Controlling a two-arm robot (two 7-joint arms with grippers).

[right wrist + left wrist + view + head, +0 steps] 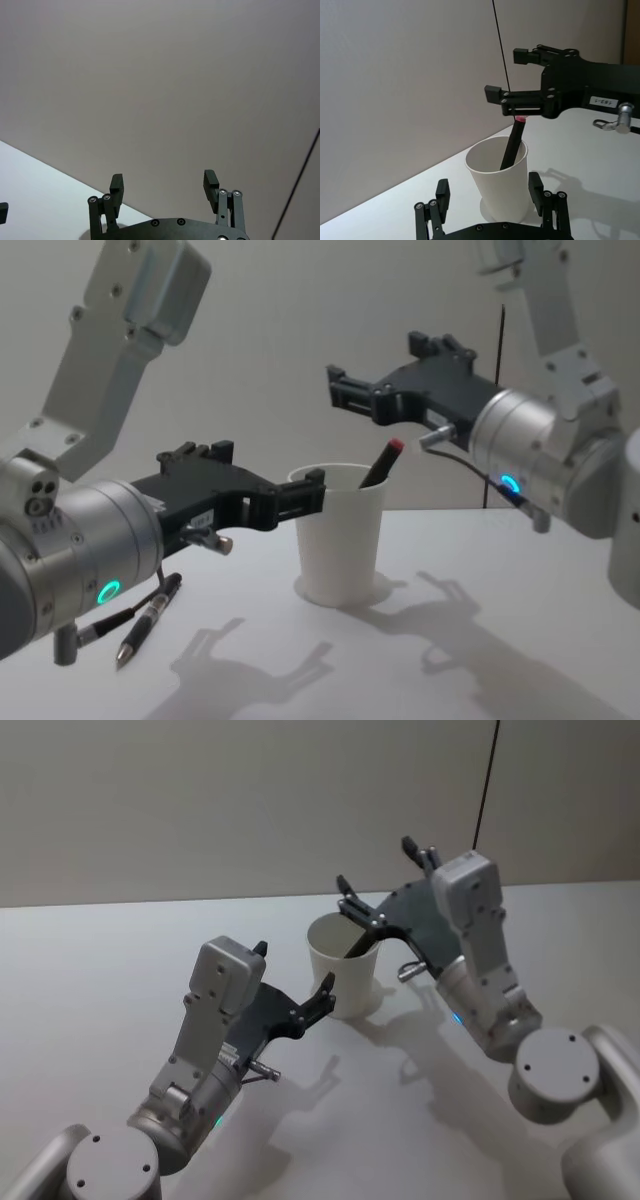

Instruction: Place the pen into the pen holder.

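The pen holder (345, 970) stands upright on the bench (100, 980), somewhat in from the back edge where the bench meets a plain wall (200, 800). The pen (512, 146) is inside it. Its dark barrel leans against the rim, and its red top pokes out above the lip.

The right end effector (506, 73) hangs over the holder with its 2 fingers spread wide and nothing between them. In the chest view there is a clear gap of air between the lower finger and the pen's red top.

The left end effector (489, 186) is down at cup height, also spread, with the holder ahead of its fingers. In its own wrist view a gap shows on each side, narrow on one and wider on the other. I cannot tell from the chest view whether the near fingertip brushes the cup.

1 other pen lies on the bench under the left arm, well apart from the holder.

In front of the holder and toward the robot's right, the bench carries the arms' shadows. A thin black cable (488, 780) runs down the wall behind the right arm.
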